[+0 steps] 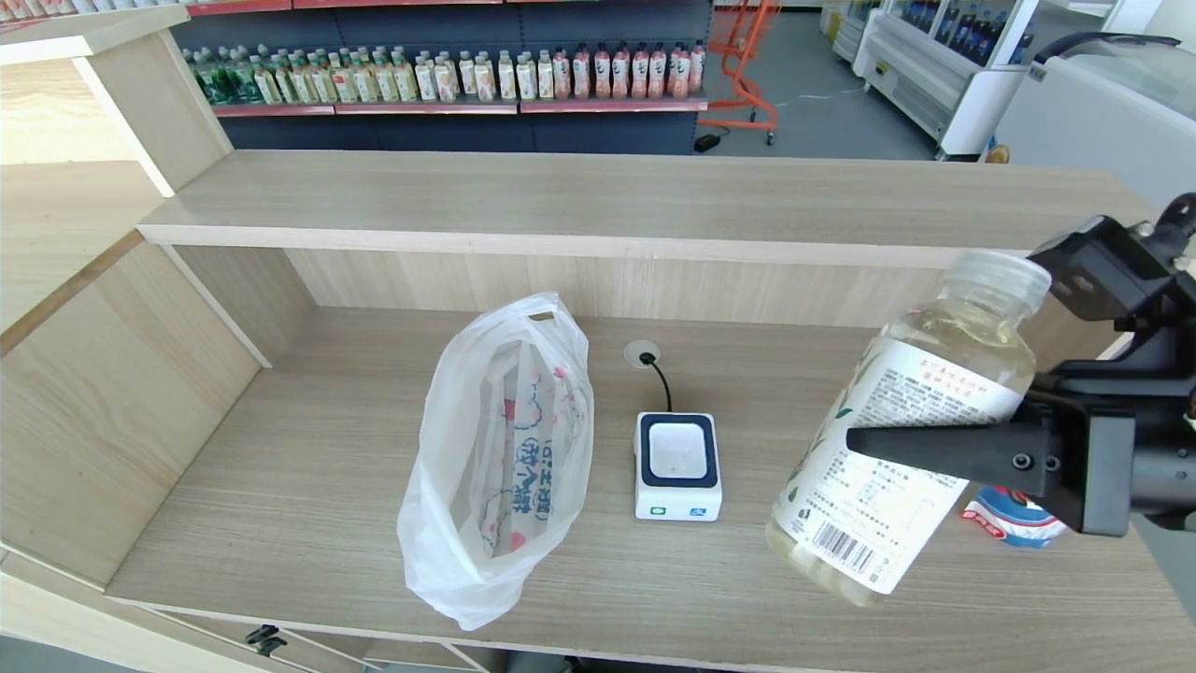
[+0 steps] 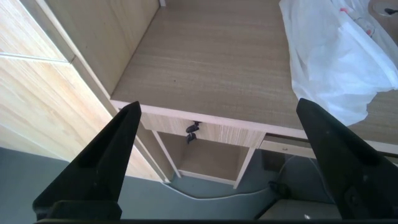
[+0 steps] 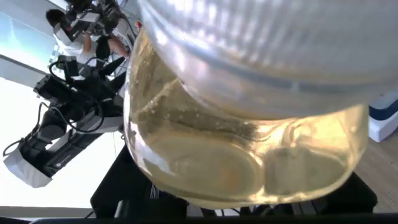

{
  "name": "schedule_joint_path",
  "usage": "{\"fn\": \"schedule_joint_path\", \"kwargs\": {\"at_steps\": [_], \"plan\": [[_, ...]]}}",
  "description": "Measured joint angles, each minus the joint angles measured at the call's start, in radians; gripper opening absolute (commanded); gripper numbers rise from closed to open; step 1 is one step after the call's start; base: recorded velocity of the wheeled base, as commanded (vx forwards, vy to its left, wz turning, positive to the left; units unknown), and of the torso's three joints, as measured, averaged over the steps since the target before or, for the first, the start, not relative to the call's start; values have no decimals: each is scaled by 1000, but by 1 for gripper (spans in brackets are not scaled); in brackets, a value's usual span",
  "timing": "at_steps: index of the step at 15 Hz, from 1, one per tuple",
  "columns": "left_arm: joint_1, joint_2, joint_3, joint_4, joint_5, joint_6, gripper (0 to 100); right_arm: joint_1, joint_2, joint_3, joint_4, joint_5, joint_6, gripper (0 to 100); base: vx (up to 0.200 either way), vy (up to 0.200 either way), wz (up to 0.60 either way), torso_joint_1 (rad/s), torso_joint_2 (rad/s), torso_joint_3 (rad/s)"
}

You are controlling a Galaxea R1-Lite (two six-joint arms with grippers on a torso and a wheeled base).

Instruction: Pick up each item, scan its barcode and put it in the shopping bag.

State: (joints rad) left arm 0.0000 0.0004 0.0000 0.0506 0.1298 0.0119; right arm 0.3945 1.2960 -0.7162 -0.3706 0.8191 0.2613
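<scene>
Bottle (image 1: pixel 934 374) of pale drink up close, tilted, clamped in the right gripper (image 1: pixel 897 439) above the counter's (image 1: pixel 308 486) right side. The scanner (image 1: pixel 677 465) sits just left, with the shopping bag (image 1: pixel 500 449) beyond it. Left gripper (image 2: pixel 217 162) is spread wide off the near-left edge, empty.

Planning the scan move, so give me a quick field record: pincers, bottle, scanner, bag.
right pincer: shut on bottle, right of scanner
bottle: tilted, cap up and away, pale liquid inside
barcode: near bottle's base, facing up, not towards scanner
scanner: on counter, window up, between bag and bottle
bag: white, mouth open, left of scanner
left pincer: open, holding nothing, above counter's front edge
packet: on counter, partly hidden behind right pincer
</scene>
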Motion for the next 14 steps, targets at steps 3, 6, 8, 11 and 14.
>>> {"fn": "schedule_joint_path", "kwargs": {"at_steps": [3,6,8,11,14], "plan": [[0,0,0,0,0,0,100,16,-21,-3,4,45,75,0,0,0,0,0,0,0],[0,0,0,0,0,0,100,28,-32,-27,1,51,133,0,0,0,0,0,0,0],[0,0,0,0,0,0,100,32,-37,-34,1,51,143,0,0,0,0,0,0,0],[0,0,0,0,0,0,100,49,-56,-36,-1,51,191,0,0,0,0,0,0,0],[0,0,0,0,0,0,100,54,-66,-27,-1,45,190,0,0,0,0,0,0,0]]}}
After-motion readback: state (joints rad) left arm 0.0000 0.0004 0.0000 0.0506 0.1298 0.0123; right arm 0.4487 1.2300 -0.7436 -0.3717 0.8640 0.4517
